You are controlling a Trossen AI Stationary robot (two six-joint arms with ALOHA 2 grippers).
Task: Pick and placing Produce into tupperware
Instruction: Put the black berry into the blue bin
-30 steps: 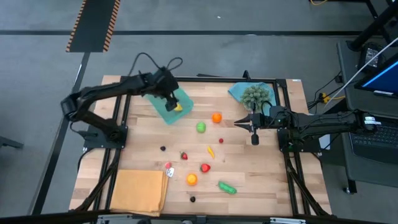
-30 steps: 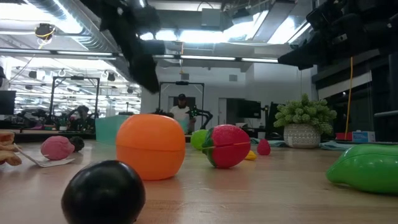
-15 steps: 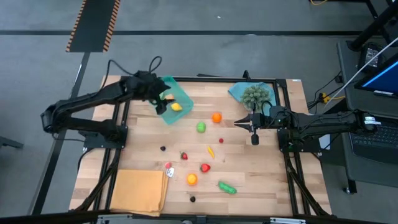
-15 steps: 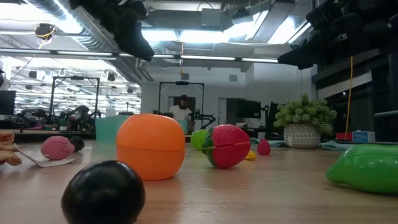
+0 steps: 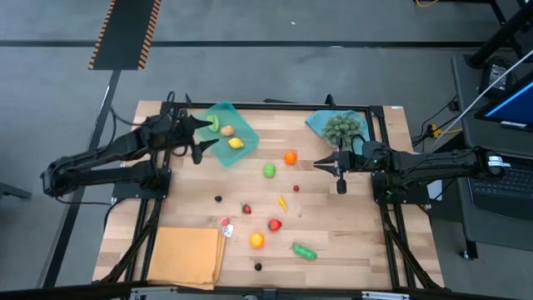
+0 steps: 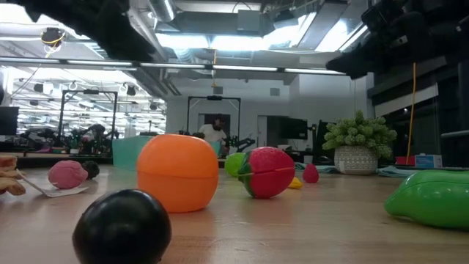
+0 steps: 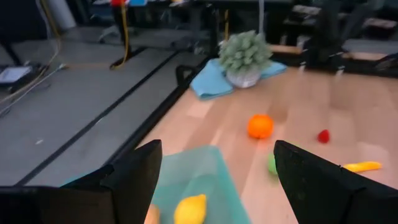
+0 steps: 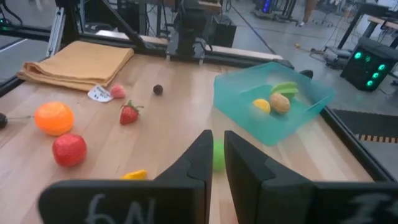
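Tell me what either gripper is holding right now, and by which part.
Nothing is held. The left gripper is open and empty beside the tupperware; the right gripper is shut on nothing.

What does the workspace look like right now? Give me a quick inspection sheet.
Surface: wooden table, dry, flat.
Job's things: teal tupperware at the far left holds a yellow lemon, a tan piece and a green piece. Loose produce includes an orange, a green ball, a strawberry and a green pepper.
Clutter: orange-tan mat, blue cloth under a bushy grey-green plant.
Grippers: left gripper open and empty beside the tupperware; right gripper shut, empty, waiting at the right.
Cables: black cable above the left arm.
Surroundings: a person in the room beyond.
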